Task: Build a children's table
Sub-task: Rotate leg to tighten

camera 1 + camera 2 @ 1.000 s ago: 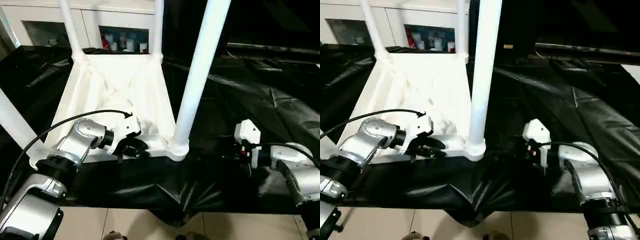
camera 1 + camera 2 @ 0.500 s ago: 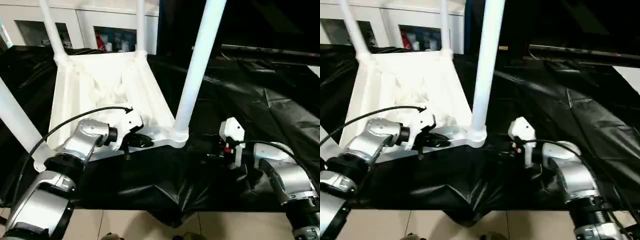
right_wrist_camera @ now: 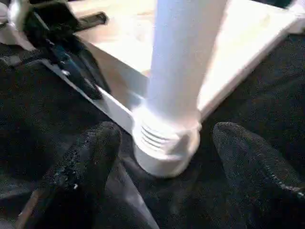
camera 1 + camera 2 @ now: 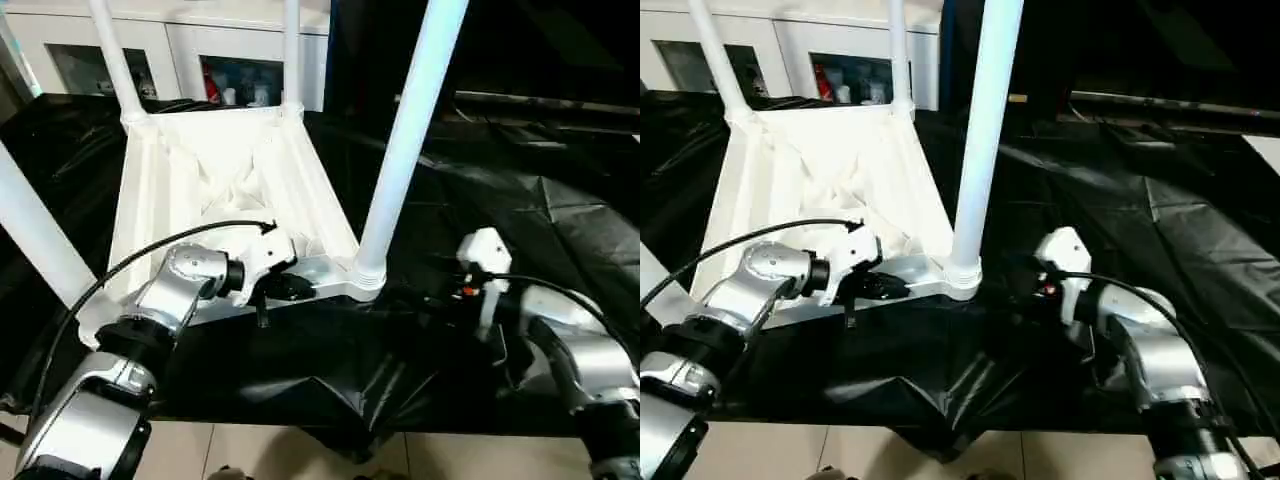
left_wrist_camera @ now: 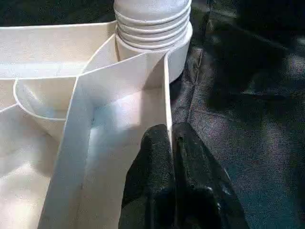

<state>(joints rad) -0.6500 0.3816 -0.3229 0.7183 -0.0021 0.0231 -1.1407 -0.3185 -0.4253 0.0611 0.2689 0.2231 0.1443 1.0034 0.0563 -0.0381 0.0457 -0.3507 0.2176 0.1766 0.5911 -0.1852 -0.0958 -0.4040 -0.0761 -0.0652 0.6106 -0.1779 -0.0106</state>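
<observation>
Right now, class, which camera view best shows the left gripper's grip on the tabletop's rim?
The left wrist view: the left gripper pinches the tabletop rim between both fingers. The eye views show it small, partly masked by the wrist. The right wrist view shows it from the side.

The tabletop (image 4: pixel 225 195) is laid underside up on the draped work table (image 4: pixel 560 200), with four legs (image 4: pixel 405 140) stood upright in its corner sockets. Its near rim is pinched by the left gripper (image 5: pixel 170 143). The right gripper (image 3: pixel 164 157) is placed just right of the near right socket (image 3: pixel 164 143), fingers spread either side.
</observation>
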